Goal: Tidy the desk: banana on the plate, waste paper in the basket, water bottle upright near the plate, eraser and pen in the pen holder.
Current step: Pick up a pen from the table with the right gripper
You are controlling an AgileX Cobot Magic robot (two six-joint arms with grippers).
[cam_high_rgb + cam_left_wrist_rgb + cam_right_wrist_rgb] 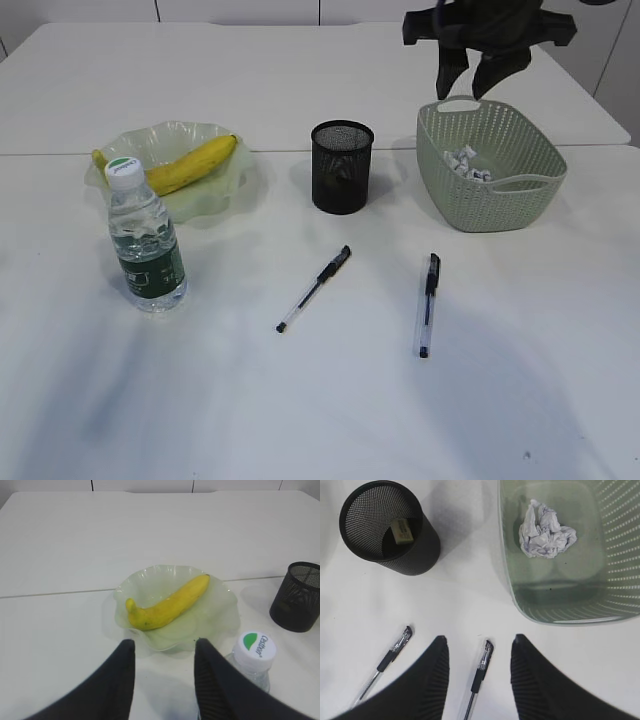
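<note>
two pens point(315, 289) point(428, 303) lay loose on the table point(320, 400), apart from each other and in front of the pen holder point(342, 166), which already held the eraser point(401, 531); these seemed the only items left to stow. banana point(192, 163) rested in the plate point(225, 190), water bottle point(146, 240) stood upright just beside it, and waste paper point(546, 531) sat in the basket point(530, 190). right gripper point(477, 675) hung spread and empty above the nearer pen, likely lined up to take it, while left gripper point(164, 675) was parted, empty, near the plate.
</note>
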